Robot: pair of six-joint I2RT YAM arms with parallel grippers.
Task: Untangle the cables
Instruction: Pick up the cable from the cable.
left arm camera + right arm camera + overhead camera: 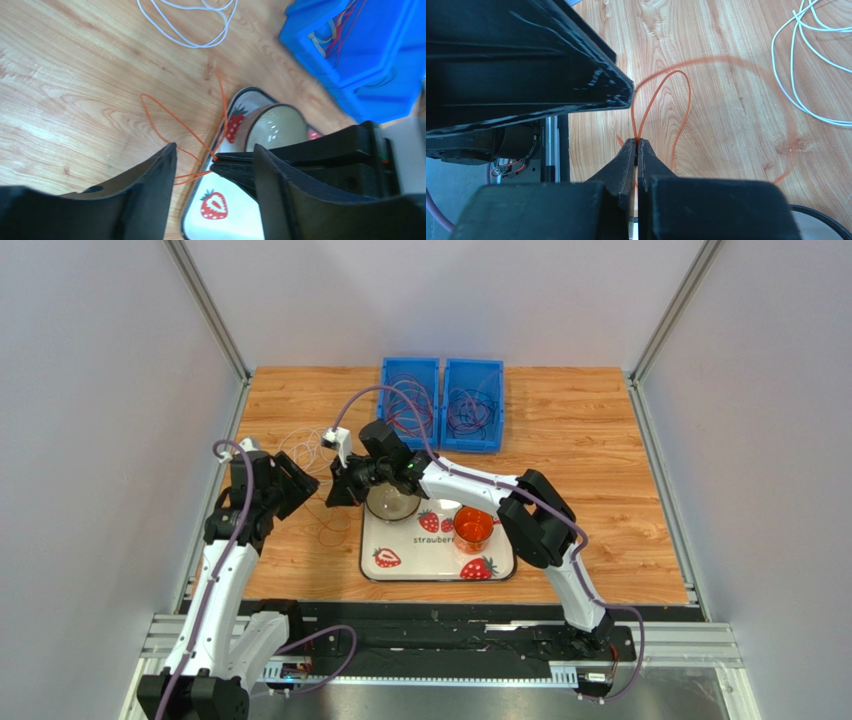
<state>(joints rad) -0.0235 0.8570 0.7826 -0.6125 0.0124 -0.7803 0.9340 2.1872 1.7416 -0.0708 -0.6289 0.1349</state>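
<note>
1. Black fingers of the right gripper (637, 145) are pressed together, pinching a thin orange cable (686, 100) at their tips.
2. From that pinch the orange cable rises in a narrow hairpin loop, and a wider, fainter arc of it curves over the wooden counter (600, 490).
3. Spread fingers of the left gripper (214, 150) stand on either side of the right gripper's tips and hold nothing. Orange strands run between them and out onto the wood in loose loops.
4. A white cable (200, 30) lies in several overlapping loops flat on the counter, apart from the orange one and on the far side of it.
5. More cables sit in two blue bins at the far edge. Reddish cables (410, 405) are in the left bin (385, 400) and dark cables (470, 412) in the right bin (500, 405).
6. Both grippers meet above the left edge of a strawberry-print tray (400, 565), which carries a glass bowl (392, 502) and an orange cup (472, 528).
7. Open wood stretches from the tray's right side to the counter's right edge, and a narrower strip lies to the left by the wall.
</note>
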